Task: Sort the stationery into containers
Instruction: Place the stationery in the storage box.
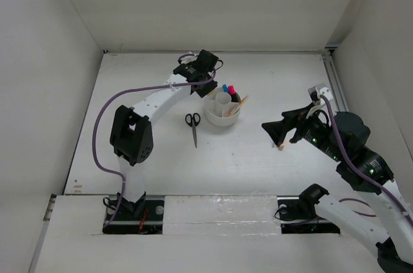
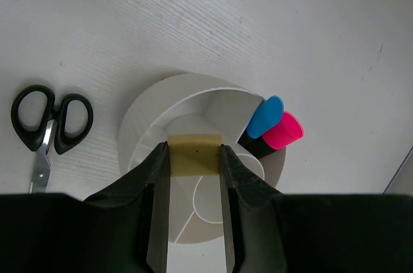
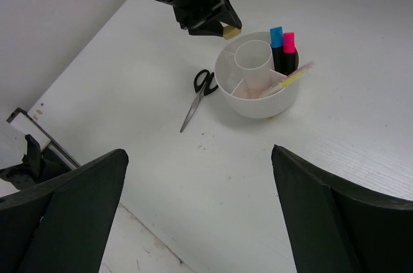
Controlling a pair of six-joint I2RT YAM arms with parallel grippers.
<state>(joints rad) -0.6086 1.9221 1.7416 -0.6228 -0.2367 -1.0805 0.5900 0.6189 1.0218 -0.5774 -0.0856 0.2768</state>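
A: What could go wrong here, starting with the big things?

B: The bench (image 1: 258,176) is smooth and the white organiser (image 2: 137,128) only stands loose on it. If the left end effector (image 2: 193,150) drops too low, I judge a finger could catch the rim and push the organiser towards the scissors (image 1: 192,119) just beside it.

A: And the highlighters (image 2: 266,117)?

B: They stand upright in a far compartment, off to one side of the fingers. A sideways swing could clip their caps, though a straight descent should miss them.

A: What about the smallest piece?

B: The tan eraser (image 2: 194,155) is the real risk. The left end effector is partly closed and pinches it between both fingers. If it lets go over a divider or the outer wall, the eraser may bounce out onto the bench.

A: Where is the eraser relative to the organiser?

B: It hangs at the fingertips, above the organiser near its rim and apart from it. I cannot tell which compartment lies under it.

A: And the right side?

B: The right end effector (image 3: 199,153) is spread wide and holds nothing, well apart from the organiser.
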